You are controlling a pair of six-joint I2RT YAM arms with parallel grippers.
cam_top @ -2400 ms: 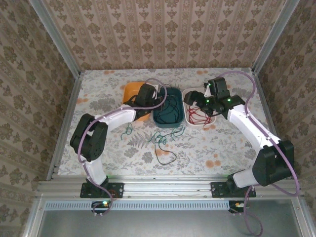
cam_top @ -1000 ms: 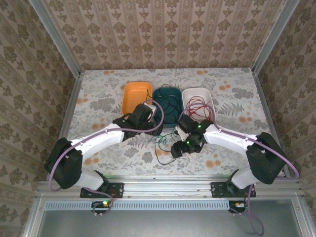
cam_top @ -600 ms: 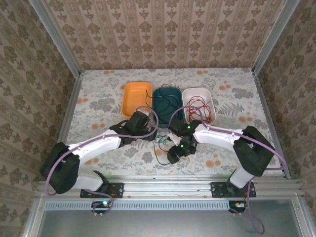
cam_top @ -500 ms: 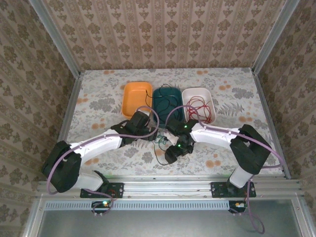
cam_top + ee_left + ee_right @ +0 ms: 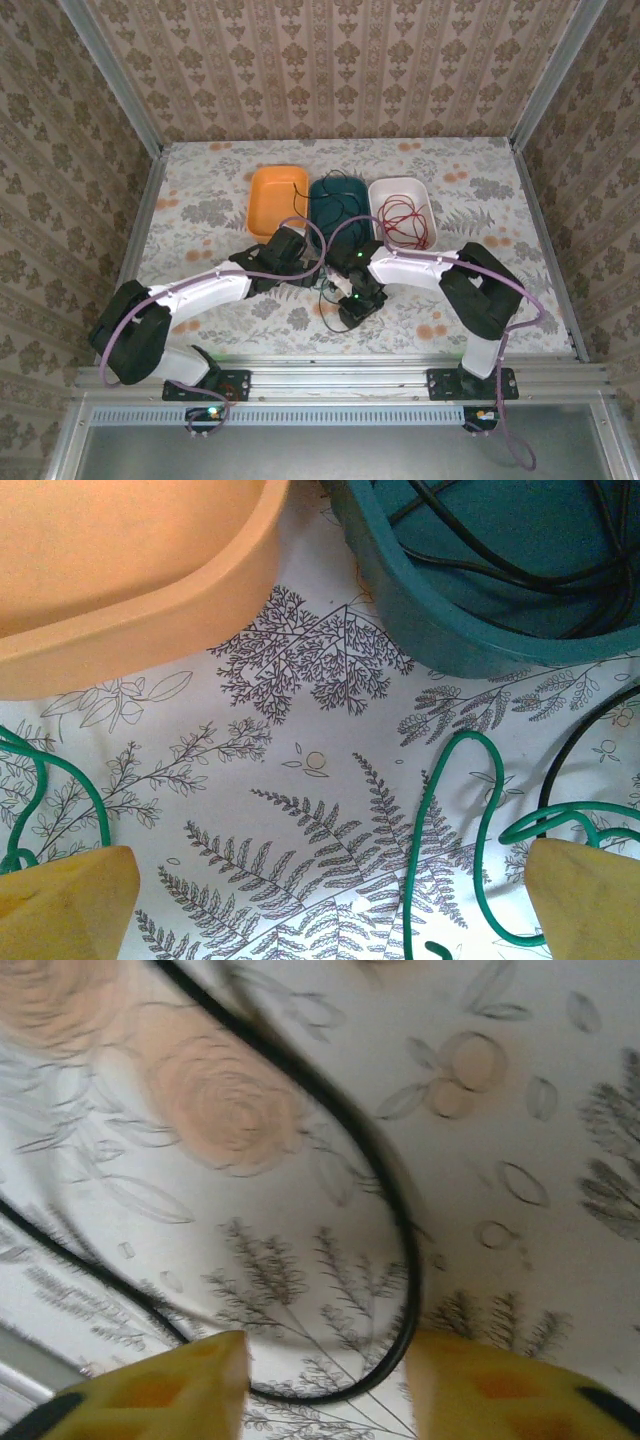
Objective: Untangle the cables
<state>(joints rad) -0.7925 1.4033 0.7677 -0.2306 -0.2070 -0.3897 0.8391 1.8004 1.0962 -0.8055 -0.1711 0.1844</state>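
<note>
Three shallow plastic containers stand in a row at the middle of the floral-patterned table (image 5: 470, 180). The dark teal oval tub (image 5: 338, 205) is in the centre, a rounded orange tray (image 5: 277, 195) is touching its left side, and a white oval tub (image 5: 400, 190) is just beside its right. The teal tub holds thin black cables (image 5: 520, 540) in overlapping loops. The white tub holds a tangle of thin red cables (image 5: 403, 222), too knotted to count. A thin black cable can be seen at the right edge of the orange tray.

Two cables lie loose on the cloth, on the near side of the teal tub. One is a thin green cable (image 5: 470, 810) in bends. The other is a loose black cable (image 5: 400, 1240) curved into a loop, and the two cross each other.

The left gripper (image 5: 325, 880) hangs just in front of the teal tub with its jaws spread wide, and green loops lie by both fingers. The right gripper (image 5: 325, 1360) sits nearer the front edge, low over the cloth. Its jaws are apart, with the bottom of the black loop between them, not pinched.

Bare cloth lies behind and on both sides of the tubs, out to the papered walls (image 5: 60, 200).
</note>
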